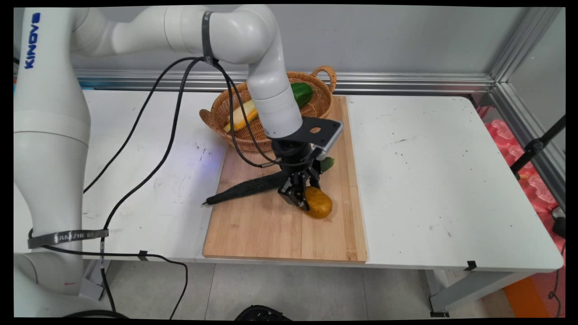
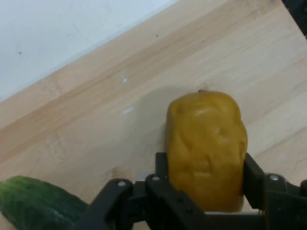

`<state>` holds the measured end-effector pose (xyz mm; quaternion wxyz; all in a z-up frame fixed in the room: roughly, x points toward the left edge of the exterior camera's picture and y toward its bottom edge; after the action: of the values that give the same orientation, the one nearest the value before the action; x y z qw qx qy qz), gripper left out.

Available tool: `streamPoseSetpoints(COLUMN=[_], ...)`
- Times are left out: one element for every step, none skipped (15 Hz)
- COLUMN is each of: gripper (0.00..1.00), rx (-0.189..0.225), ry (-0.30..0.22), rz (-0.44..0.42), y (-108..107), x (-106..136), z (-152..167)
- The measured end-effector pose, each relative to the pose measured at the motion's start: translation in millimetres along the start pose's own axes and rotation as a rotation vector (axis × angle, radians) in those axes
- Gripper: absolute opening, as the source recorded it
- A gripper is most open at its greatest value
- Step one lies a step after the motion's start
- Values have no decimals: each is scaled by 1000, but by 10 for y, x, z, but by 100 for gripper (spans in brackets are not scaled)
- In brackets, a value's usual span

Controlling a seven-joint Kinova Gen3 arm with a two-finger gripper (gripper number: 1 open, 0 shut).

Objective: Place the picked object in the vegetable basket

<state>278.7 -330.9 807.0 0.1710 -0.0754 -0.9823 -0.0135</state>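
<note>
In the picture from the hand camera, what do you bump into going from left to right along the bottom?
cucumber → left finger → potato → right finger

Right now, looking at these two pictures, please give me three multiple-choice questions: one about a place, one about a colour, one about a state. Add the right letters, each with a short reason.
1. Where does the potato lie?
A. in the wicker basket
B. on the wooden cutting board
C. on the bare white table

2. What colour is the vegetable in the hand view's bottom left corner?
A. dark green
B. red
C. white

3. How is the gripper?
A. open, high above the board
B. shut on nothing
C. shut on the potato

Answers:
1. B: wood grain surrounds the potato in both views.
2. A: the cucumber there is dark green.
3. C: the hand view shows one finger against each side of the potato.
</note>
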Motion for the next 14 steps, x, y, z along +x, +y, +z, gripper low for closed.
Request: streamPoseSetpoints(gripper=[0, 0, 0, 0, 0, 0, 0, 0, 0, 0, 0, 0, 0, 0], rx=[1, 6, 12, 16, 24, 37, 55, 73, 97, 121, 140, 161, 180, 200], ry=[1, 2, 5, 7, 12, 17, 23, 30, 37, 43, 48, 54, 59, 65], rz=[0, -1, -4, -8, -18, -35, -58, -87, -127, -169, -207, -253, -297, -343], y=[0, 2, 6, 10, 17, 26, 37, 49, 68, 85, 102, 123, 138, 150], x=[-2, -5, -4, -1, 3, 7, 7, 1, -13, -36, -64, -100, -139, -183], z=[-24, -81, -143, -189, -271, -376, -496, -606, -740, -866, -960, -1059, -1145, -1224])
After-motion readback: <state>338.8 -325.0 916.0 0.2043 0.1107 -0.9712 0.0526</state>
